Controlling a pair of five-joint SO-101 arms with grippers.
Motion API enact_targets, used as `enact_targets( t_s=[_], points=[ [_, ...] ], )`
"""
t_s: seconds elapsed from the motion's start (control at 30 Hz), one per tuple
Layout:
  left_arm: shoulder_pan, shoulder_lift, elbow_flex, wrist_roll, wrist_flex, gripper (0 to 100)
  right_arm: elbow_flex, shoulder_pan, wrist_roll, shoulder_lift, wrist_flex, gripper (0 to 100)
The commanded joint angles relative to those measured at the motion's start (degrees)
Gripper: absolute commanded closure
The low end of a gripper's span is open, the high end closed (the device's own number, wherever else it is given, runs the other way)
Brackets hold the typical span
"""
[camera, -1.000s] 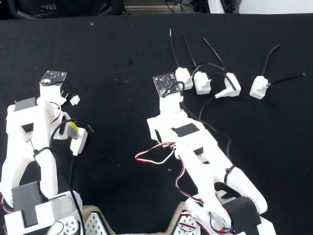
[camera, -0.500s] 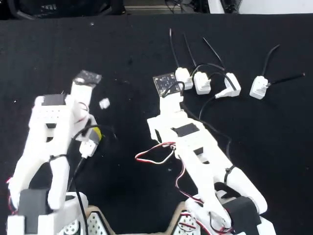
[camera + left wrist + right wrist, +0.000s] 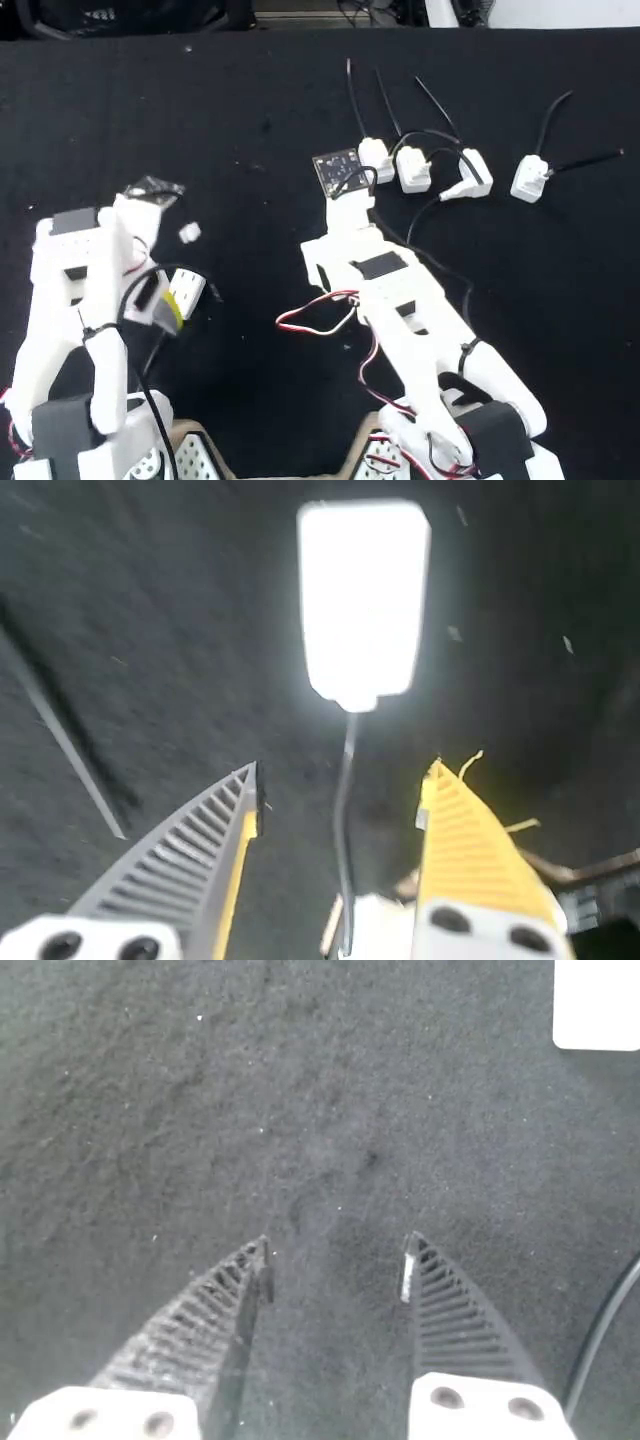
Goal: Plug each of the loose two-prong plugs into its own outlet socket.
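Observation:
Several white plug and socket pieces with dark cords lie in a row at the back: one (image 3: 375, 155) by the middle arm, another (image 3: 413, 170), a tilted one (image 3: 472, 175) and one farther right (image 3: 527, 180). My left gripper (image 3: 342, 768) is open, grey and yellow fingers apart, with a white block (image 3: 363, 595) just beyond its tips and that block's thin cable (image 3: 343, 800) running back between them. The left arm (image 3: 75, 270) stands at the left, a white block (image 3: 187, 288) beside it. My right gripper (image 3: 337, 1238) is open over bare cloth, a white corner (image 3: 600, 1005) ahead.
Black cloth (image 3: 250, 110) covers the table. Loose red, white and black wires (image 3: 320, 315) hang off the right arm (image 3: 400, 300). A dark cord (image 3: 603, 1335) lies beside the right gripper. Chair bases and cables stand beyond the far edge.
The left arm swung right, then came back left and nearer the front edge, its top board ending lower. The right arm and the row of plugs stayed still.

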Motion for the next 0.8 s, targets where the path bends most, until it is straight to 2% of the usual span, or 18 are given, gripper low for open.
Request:
enact_targets(
  t_s=[0.0, 0.23, 0.4, 0.53, 0.6, 0.67, 0.77],
  points=[
    [3.3, -0.7, 1.19, -0.7, -2.2, 74, -3.38, 0.79, -0.53, -2.59, 0.35, 79.7],
    [3.47, -0.35, 11.74, 0.0, -21.98, 74, -3.21, 0.79, -0.53, -2.59, 0.35, 79.7],
    [1.36, -0.35, 15.08, 2.9, -31.74, 74, -3.21, 0.79, -0.53, -2.59, 0.35, 79.7],
    [1.54, -0.88, 15.16, 2.64, -33.05, 76, -3.21, 0.79, -0.53, -2.59, 0.35, 79.7],
    [2.42, -0.97, 15.08, 1.23, -32.97, 84, -3.21, 0.79, -0.53, -2.59, 0.35, 79.7],
    [3.74, -0.44, 15.25, -2.99, -32.88, 97, -3.21, 0.79, -0.53, -2.59, 0.35, 79.7],
    [6.02, -0.35, 16.04, -9.58, -30.24, 95, -3.21, 0.79, -0.53, -2.59, 0.35, 79.7]
  ],
)
